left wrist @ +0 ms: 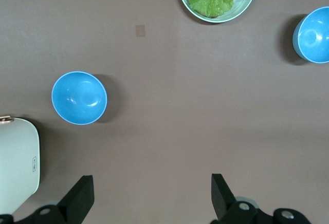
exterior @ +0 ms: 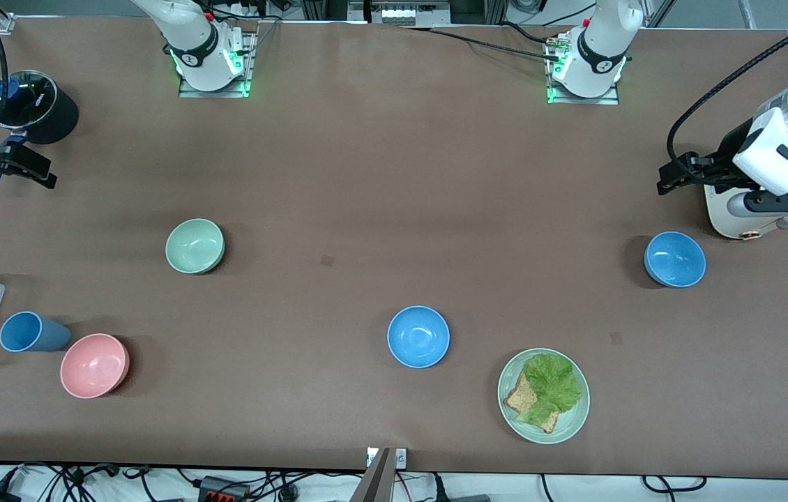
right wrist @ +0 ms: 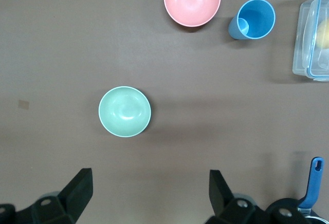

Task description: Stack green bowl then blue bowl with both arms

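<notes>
Green bowl (right wrist: pixel 125 111) sits just ahead of my released right pincer (right wrist: pixel 149 196); left pincer (left wrist: pixel 151 198), also released, might pick the wrong blue bowl (left wrist: pixel 79 97).

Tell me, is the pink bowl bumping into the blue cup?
Apart. The right wrist view shows a strip of bare table between the pink bowl and the blue cup.

Both arms wait raised at opposite ends of the table. The left gripper (left wrist: pixel 149 196) hangs above the table at the left arm's end, fingers (left wrist: pixel 82 196) spread wide and empty. The right gripper (right wrist: pixel 149 193) hangs likewise at the right arm's end, fingers (right wrist: pixel 79 190) parted, holding nothing.
</notes>
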Robot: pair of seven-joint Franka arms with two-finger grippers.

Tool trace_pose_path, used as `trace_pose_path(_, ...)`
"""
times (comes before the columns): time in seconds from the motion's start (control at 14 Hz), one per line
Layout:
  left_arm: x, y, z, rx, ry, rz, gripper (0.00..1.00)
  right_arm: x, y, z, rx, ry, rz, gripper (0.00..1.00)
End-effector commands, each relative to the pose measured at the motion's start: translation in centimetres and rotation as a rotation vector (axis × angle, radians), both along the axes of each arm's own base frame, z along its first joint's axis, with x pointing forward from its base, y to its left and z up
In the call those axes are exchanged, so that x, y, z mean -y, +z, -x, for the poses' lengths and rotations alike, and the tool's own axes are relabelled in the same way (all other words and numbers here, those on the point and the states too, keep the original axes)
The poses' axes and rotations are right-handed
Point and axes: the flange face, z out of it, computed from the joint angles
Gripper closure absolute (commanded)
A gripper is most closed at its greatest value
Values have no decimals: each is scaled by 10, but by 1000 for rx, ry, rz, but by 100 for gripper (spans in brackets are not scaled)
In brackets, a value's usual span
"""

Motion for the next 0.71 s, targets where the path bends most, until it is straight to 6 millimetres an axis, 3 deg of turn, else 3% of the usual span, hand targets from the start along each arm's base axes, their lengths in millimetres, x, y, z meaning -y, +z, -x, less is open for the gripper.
trace_pose_path(0.0,-3,7,-5,14,-3,-5,0,-9,-37,-6,-66,33,5,0)
trace_pose_path(0.28,-5,4,-9,22,1,-7,0,-37,-143,-30,-148,65,8,0)
trace_pose_path(0.64,-3,9,-9,33,-6,-15,0,-35,-260,-45,-260,63,13,0)
